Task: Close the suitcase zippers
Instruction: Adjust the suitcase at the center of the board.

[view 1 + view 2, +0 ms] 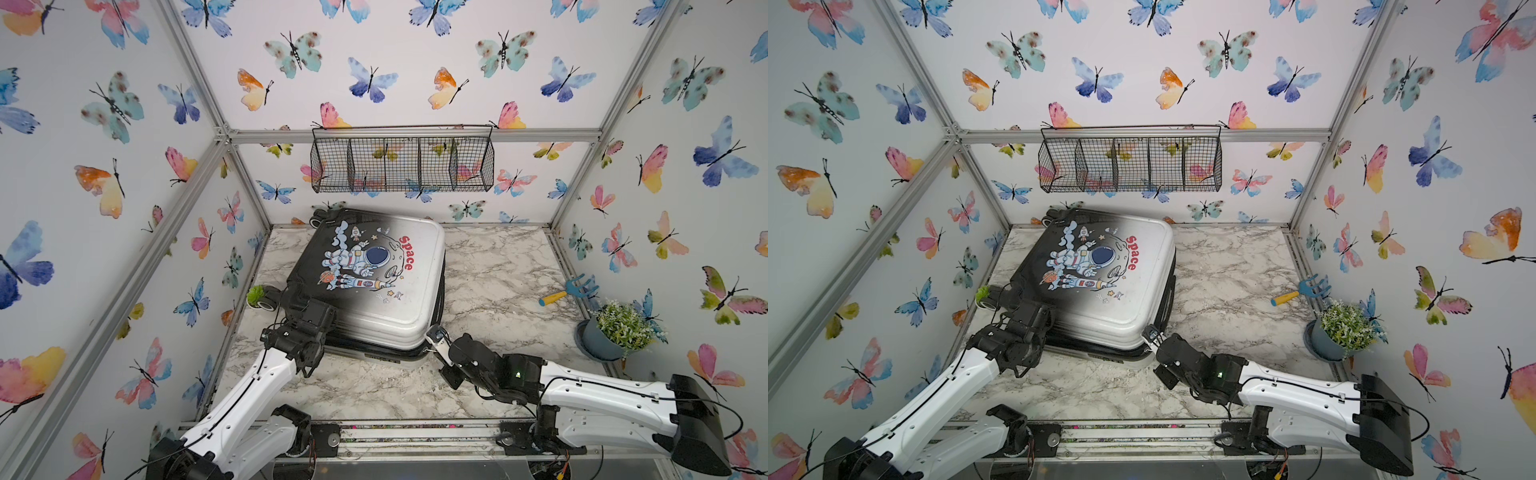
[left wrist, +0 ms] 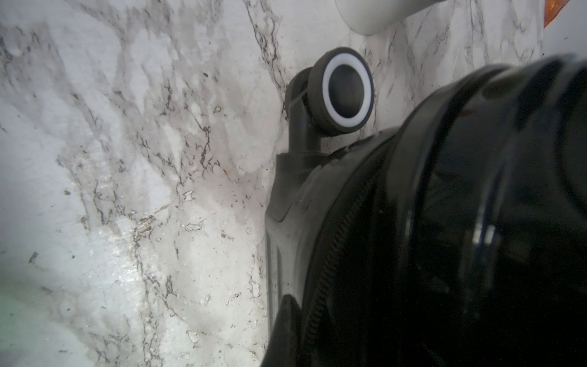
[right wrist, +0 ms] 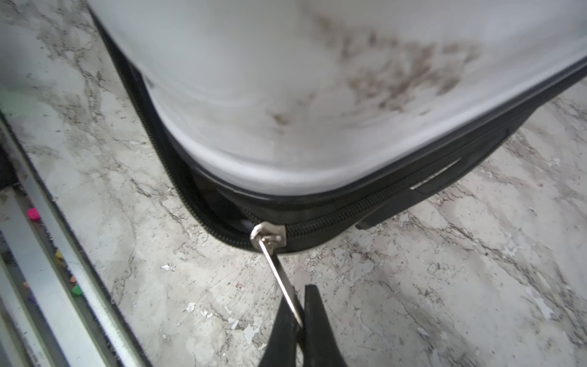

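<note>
Suitcase lies flat on the marble worktop, astronaut print facing up. It sits left of centre, its black end towards the back left and its silver end towards the front right. In both top views the lid is down on the lower shell.

The right gripper is at the near right corner of the suitcase, low over the worktop. Its jaws are closed tight on the thin metal zipper pull, which stretches straight and taut from the slider. On one side of the slider the zipper track is joined. On the other side the two rows of teeth stand apart, with a dark gap between the shell halves.

The left gripper rests against the near left corner of the suitcase, on the black part of the shell, and its jaws are closed. Whether it pinches anything I cannot tell. The left wrist view shows a white-rimmed wheel and a stretch of zipper teeth on the dark rim.

A wire basket hangs on the back wall. A toy rake and a potted plant stand at the right edge, well apart from the suitcase.
</note>
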Robot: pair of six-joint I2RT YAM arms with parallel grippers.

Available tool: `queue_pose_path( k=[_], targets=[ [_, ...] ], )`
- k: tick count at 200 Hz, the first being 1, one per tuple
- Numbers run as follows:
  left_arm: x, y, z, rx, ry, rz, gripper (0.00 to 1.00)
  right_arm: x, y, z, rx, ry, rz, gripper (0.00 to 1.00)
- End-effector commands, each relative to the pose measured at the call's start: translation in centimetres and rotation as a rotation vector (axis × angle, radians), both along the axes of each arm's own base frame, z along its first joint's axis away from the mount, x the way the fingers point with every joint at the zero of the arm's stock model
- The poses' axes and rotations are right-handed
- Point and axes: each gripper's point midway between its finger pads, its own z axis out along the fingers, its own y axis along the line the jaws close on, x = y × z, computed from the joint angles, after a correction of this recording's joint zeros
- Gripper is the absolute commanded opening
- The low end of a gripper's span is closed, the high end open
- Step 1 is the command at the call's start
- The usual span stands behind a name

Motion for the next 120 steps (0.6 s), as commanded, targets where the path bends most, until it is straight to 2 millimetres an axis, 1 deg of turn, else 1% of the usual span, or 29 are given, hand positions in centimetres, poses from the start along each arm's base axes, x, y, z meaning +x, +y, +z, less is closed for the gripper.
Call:
queue_pose_path(
  k=[1, 21, 41, 67, 83, 101, 120],
  targets=[
    [1.8, -3.1, -0.6, -0.129, -0.032, -0.065, 0.0, -2.2, 2.3, 2.2, 0.098, 0.039, 0.151, 0.04],
    [1.7, -3.2, -0.9, -0.132, -0.022, -0.068, 0.0, -3.3, 3.5, 3.3, 0.149, 0.053, 0.222, 0.04],
    [1.5, -3.3, -1.0, -0.135, -0.009, -0.066, 0.0, -4.5, 4.8, 4.3, 0.134, 0.035, 0.275, 0.04],
    [1.5, -3.2, -0.9, -0.137, 0.004, -0.053, 0.0, -7.2, 7.0, 5.5, 0.137, 0.023, 0.345, 0.04],
    [1.5, -3.4, -1.0, -0.143, 0.015, -0.042, 0.0, -9.0, 8.3, 5.6, 0.138, 0.03, 0.396, 0.04],
    [1.5, -3.6, -1.3, -0.164, 0.015, -0.019, 0.0, -10.5, 9.6, 6.2, 0.184, 0.053, 0.449, 0.04],
    [1.7, -3.9, -1.7, -0.199, -0.007, 0.01, 0.0, -11.7, 9.8, 5.5, 0.147, 0.072, 0.502, 0.04]
  ],
)
